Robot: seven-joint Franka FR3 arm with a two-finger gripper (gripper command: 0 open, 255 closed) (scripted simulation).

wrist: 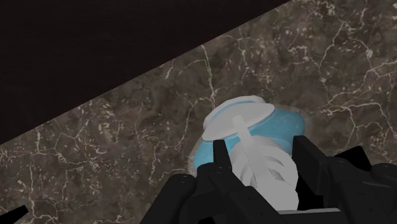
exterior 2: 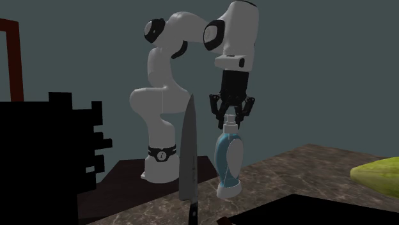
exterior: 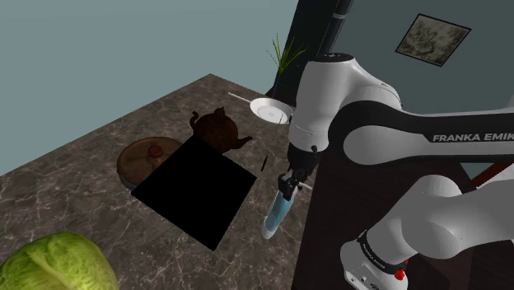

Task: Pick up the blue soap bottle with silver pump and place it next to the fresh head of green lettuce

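**A:** Where are things?

**B:** In the shoulder view, the green lettuce point(exterior: 53, 262) lies far left of the fingers. The blue soap bottle point(exterior 2: 229, 160) sits directly beneath the gripper point(exterior 2: 231, 121), whose fingers are clasped narrowly on the bottle's pale pump point(wrist: 264, 168).

**A:** Advice?

**B:** Grip firmly, lift straight and carry slowly, since the bottle may swing.

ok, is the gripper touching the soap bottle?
Touching. Wrist view: the gripper is shut on the soap bottle, fingers pressed against its pump.

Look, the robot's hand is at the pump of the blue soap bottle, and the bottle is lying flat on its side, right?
Not quite. The soap bottle is standing upright, not lying flat on its side; the second exterior view shows that. The gripper is indeed at its pump.
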